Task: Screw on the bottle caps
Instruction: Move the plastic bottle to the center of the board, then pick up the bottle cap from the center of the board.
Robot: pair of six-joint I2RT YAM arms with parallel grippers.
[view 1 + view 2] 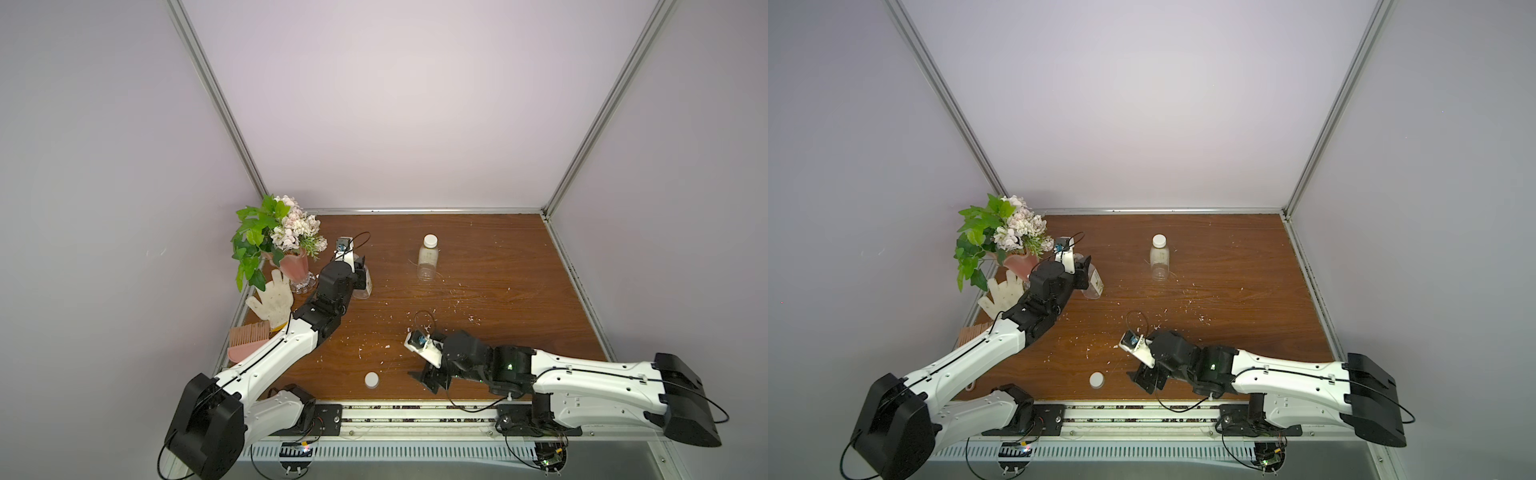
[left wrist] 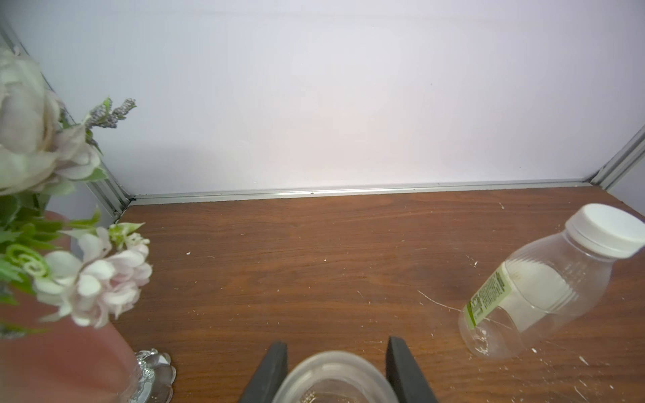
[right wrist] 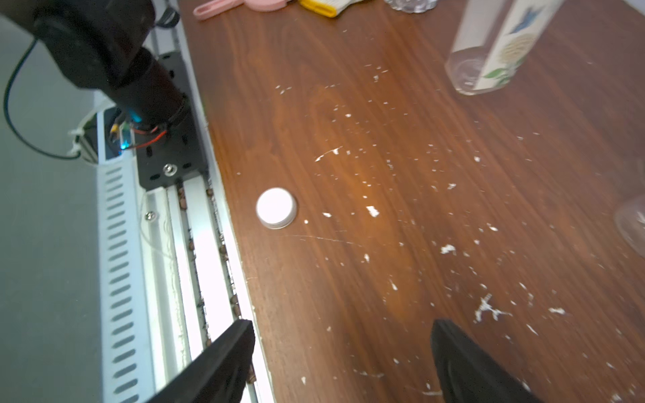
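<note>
Stretches the left arm long toward the far left corner, wrist about level, just beside the pink vase [image 1: 296, 266]. Clamps the left gripper [image 1: 360, 268] shut around the upper part of the open bottle [image 1: 364, 287], fingers [image 2: 275, 363] on either side of its mouth. Keeps the right arm low and bent near the front edge of the table [image 1: 498, 291], right gripper [image 3: 342, 326] spread wide and empty, pointing toward the loose cap [image 1: 371, 379] lying flat by that edge. Leaves the capped bottle [image 1: 428, 262] upright well back at mid-table, fitted cap [image 1: 430, 240] on.
</note>
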